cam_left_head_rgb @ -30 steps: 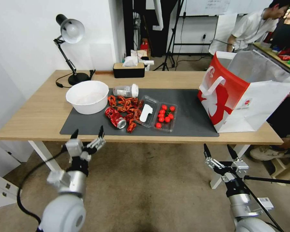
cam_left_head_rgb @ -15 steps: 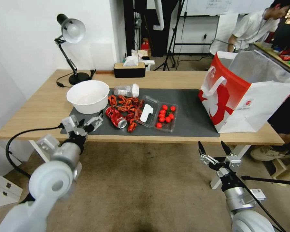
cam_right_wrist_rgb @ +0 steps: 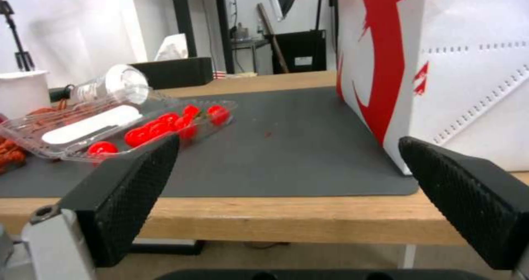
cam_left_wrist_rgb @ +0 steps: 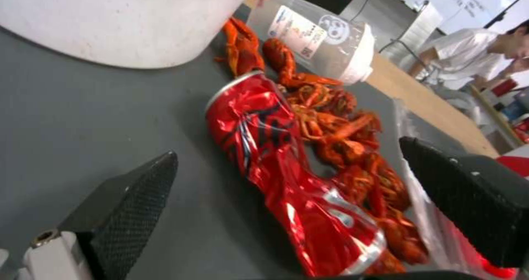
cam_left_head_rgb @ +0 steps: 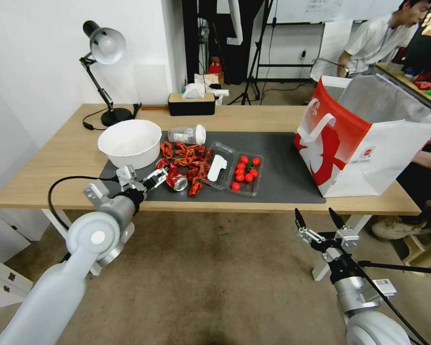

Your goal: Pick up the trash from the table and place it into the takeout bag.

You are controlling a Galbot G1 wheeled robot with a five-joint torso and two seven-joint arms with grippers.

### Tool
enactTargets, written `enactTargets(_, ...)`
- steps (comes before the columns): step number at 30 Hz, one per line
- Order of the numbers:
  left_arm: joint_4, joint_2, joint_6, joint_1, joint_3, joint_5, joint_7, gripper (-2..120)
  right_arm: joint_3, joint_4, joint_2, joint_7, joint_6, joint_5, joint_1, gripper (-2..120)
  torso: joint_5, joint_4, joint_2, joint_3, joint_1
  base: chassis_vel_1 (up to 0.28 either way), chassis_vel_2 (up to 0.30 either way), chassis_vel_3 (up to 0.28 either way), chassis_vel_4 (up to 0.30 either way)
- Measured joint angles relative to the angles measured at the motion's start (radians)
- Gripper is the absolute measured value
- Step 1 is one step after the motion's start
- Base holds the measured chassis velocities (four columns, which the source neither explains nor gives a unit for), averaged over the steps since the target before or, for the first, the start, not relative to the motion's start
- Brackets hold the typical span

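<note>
Left gripper moved forward over table edge, jaws spread at crushed red can on mat | can light, creased, slippery: pinch mid-body | right gripper parked low, jaws spread

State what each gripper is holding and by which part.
Nothing is held. Left gripper is open near the crushed red can; right gripper is open in front of the table edge.

Left tool reaches forward, spread; right tool hangs low, spread.
</note>
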Motion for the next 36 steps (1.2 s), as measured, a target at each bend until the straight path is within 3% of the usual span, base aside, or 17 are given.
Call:
enactTargets(11,0.061,-0.004,0.037,-0.063,0.050,0.020,-0.008,100,0.005,0.012,-0.011,-0.010,-0.020,0.005,-0.004,100,0.0001,0.0000,0.000,0.000,0.000,0.000,0.000,0.000,0.000)
enactTargets(18,0.103,-0.015,0.064,-0.109,0.071,-0.028,-0.022,95,0.013,0.012,-0.007,-0.008,-0.021,0.003,-0.010,100,0.0001,-0.0001,0.000,0.000,0.000,0.000,0.000,0.000,0.000)
enactTargets(36,0.138,-0.017,0.054,-0.125,0.100,-0.032,-0.032,28,0.018,0.007,-0.006,0.010,-0.021,-0.002,-0.010,100,0.0000,0.0000,0.000,0.000,0.000,0.000,0.000,0.000,0.000)
